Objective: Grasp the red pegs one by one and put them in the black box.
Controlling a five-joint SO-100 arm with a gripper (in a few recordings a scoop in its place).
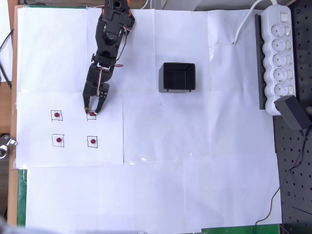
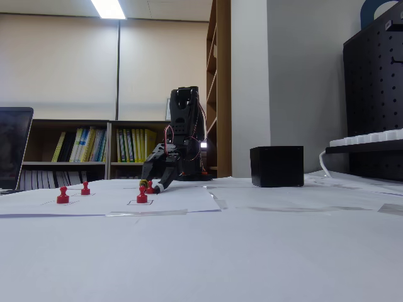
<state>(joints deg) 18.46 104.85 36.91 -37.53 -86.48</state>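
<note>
The end effector (image 1: 91, 111) was seen lowered, fingers parted around the upper-right red peg (image 1: 91, 114), nothing gripped yet. Three other red pegs (image 1: 58, 140) sat in drawn squares; black box (image 1: 177, 77) well apart. Closing centred on the peg was advised before lifting off the tabletop (image 1: 195, 170).

**One camera overhead, one low at the table's edge**

The overhead view looks straight down on the paper-covered table (image 1: 195, 185), taking in nearly its whole top, with the arm's base at the upper edge. The fixed view sits almost at tabletop height at the near edge, facing level across the surface toward far bookshelves (image 2: 94, 151). Both views share the arm (image 1: 109, 44), the red pegs (image 1: 58, 140) and the black box (image 1: 177, 77).
</note>
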